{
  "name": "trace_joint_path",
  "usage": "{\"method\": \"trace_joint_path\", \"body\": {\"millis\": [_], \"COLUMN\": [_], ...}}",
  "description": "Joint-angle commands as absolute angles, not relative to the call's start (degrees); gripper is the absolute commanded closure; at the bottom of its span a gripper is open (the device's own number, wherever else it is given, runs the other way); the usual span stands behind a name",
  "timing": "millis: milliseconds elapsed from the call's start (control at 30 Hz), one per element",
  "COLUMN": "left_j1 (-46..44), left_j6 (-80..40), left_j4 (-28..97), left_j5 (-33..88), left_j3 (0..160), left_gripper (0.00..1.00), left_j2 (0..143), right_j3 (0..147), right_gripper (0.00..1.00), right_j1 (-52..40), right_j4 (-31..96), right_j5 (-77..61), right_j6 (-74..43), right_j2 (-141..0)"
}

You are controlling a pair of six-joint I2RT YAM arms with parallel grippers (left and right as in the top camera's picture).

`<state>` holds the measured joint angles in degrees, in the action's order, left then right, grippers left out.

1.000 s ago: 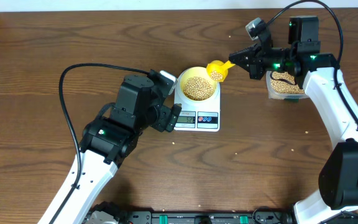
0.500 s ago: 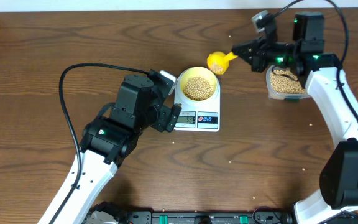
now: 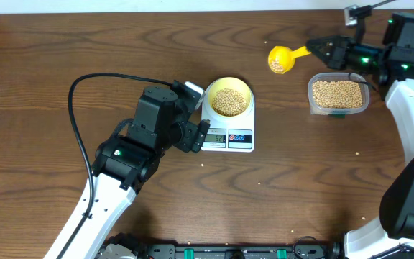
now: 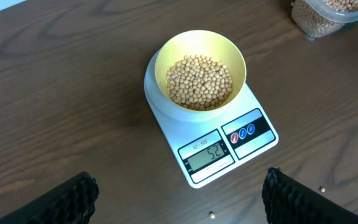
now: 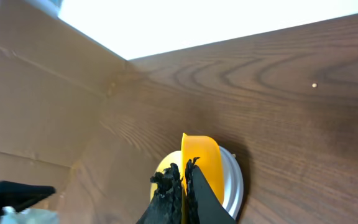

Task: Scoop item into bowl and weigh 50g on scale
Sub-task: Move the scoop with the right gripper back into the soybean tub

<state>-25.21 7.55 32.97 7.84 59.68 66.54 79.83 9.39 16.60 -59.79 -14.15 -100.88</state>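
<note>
From above, a white flat digital scale (image 3: 228,135) sits near the middle of the dark brown wooden table (image 3: 63,43). A small round pale-yellow bowl (image 3: 209,91) stands on the scale's platform, holding a heap of tiny tan round beans (image 3: 228,101). The left gripper (image 3: 195,119) is just left of the scale, clear of it. To the right and well apart from the scale is a clear rounded-square plastic tub (image 3: 310,93), also filled with beans. The right gripper (image 3: 320,49) is above the table beyond the tub's far-left corner. It pinches the handle of a bright yellow plastic scoop (image 3: 279,59), whose cup is between bowl and tub and over neither. A stray bean (image 3: 357,152) lies on the table nearer the front.

The left wrist camera looks down on the bowl and scale. The beans cover the bottom of the bowl, and the grey LCD (image 4: 207,153) reads 52, with small coloured buttons (image 4: 242,132) beside it. The two black fingers (image 4: 73,199) are spread wide at the lower corners, holding nothing.

In the right wrist view, the black fingers (image 5: 166,186) are pressed together on the scoop's handle, and the scoop is seen edge-on. Its contents cannot be told.
</note>
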Motion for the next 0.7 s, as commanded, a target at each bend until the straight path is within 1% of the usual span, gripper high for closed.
{"method": "trace_joint_path", "body": {"millis": [0, 133, 467, 667], "left_j1": [-25.1, -25.1, -25.1, -25.1], "left_j6": [7.7, 7.7, 7.7, 7.7], "left_j4": [32.9, 32.9, 32.9, 32.9], "left_j5": [8.4, 8.4, 8.4, 8.4], "left_j3": [59.5, 59.5, 59.5, 59.5], "left_gripper": [0.12, 0.13, 0.13, 0.13], "left_j2": [66.7, 66.7, 66.7, 66.7], "right_j3": [79.7, 79.7, 79.7, 79.7], "right_gripper": [0.99, 0.99, 0.99, 0.99], "right_j1": [11.8, 13.9, 18.1, 20.2], "right_j4": [17.0, 20.3, 31.8, 37.8], "right_j5": [-64.1, -63.2, -47.4, -41.8], "right_j6": [-17.9, -18.0, -14.8, -11.5], "right_j2": [-101.3, -100.6, -92.3, -86.7]}}
